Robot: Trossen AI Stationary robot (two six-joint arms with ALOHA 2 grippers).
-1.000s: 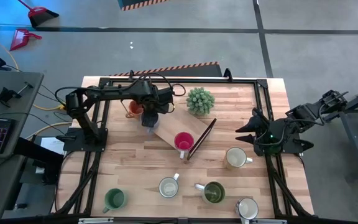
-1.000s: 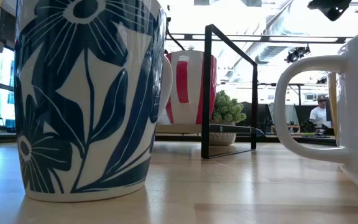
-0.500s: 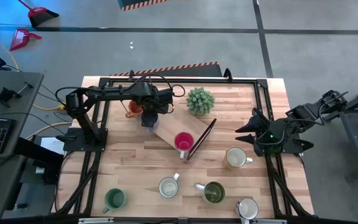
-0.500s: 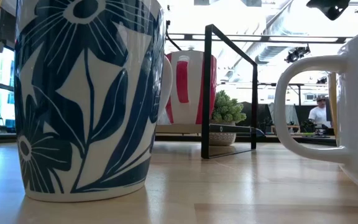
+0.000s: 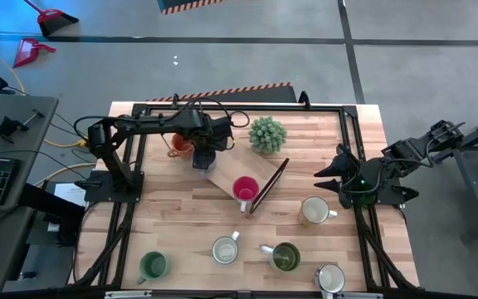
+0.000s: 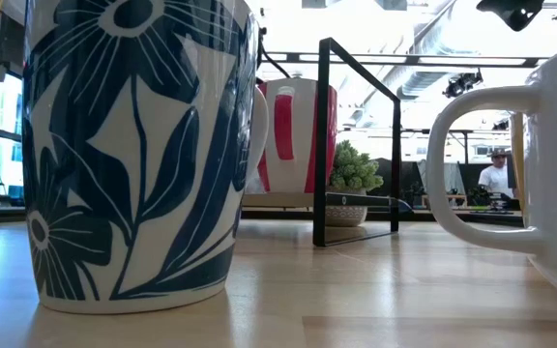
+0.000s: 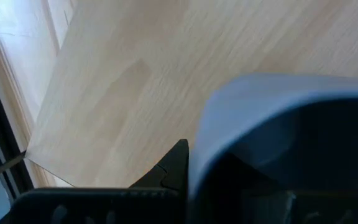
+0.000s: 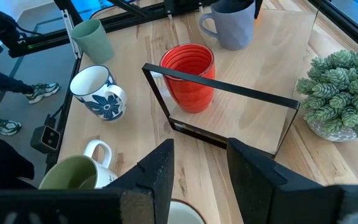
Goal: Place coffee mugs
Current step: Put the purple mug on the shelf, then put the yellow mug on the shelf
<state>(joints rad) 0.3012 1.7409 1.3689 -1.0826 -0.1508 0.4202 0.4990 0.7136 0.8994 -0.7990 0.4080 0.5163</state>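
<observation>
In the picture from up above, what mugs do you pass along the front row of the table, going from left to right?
Bright green mug → white mug with the blue flower pattern → dark olive green mug → plain white mug.

Light wooden table (image 5: 181,216) edged by a black frame.
A pale board (image 5: 231,173), a potted plant (image 5: 267,134) and scattered mugs are carried: orange (image 5: 179,146), pink, pale blue, bright green (image 5: 153,266), olive (image 5: 285,257), three white ones (image 5: 314,210).
</observation>
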